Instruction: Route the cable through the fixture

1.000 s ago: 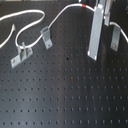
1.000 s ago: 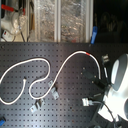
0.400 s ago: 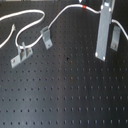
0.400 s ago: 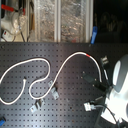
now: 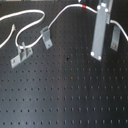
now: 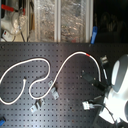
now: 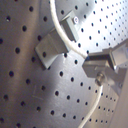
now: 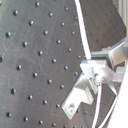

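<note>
First wrist view — gripper (image 7: pixel 100 67) clamped on cable (image 7: pixel 64 37), beside bracket (image 7: pixel 52 45).

A black board (image 5: pixel 65 95) drilled with even rows of small holes lies under the claw (image 5: pixel 97 52) and spreads out from it on every side; in both wrist views its dull, slightly scuffed surface fills the background just beneath the claw

In the second exterior view, well apart from the claw and beyond the board's edge, clear plastic bins (image 6: pixel 75 20) stand side by side, their contents too blurred to tell. A small blue object (image 6: pixel 93 34) sits beside those bins, nearer the claw. Farther from the claw, white and dark clutter (image 6: pixel 12 20) sits past the bins
</note>
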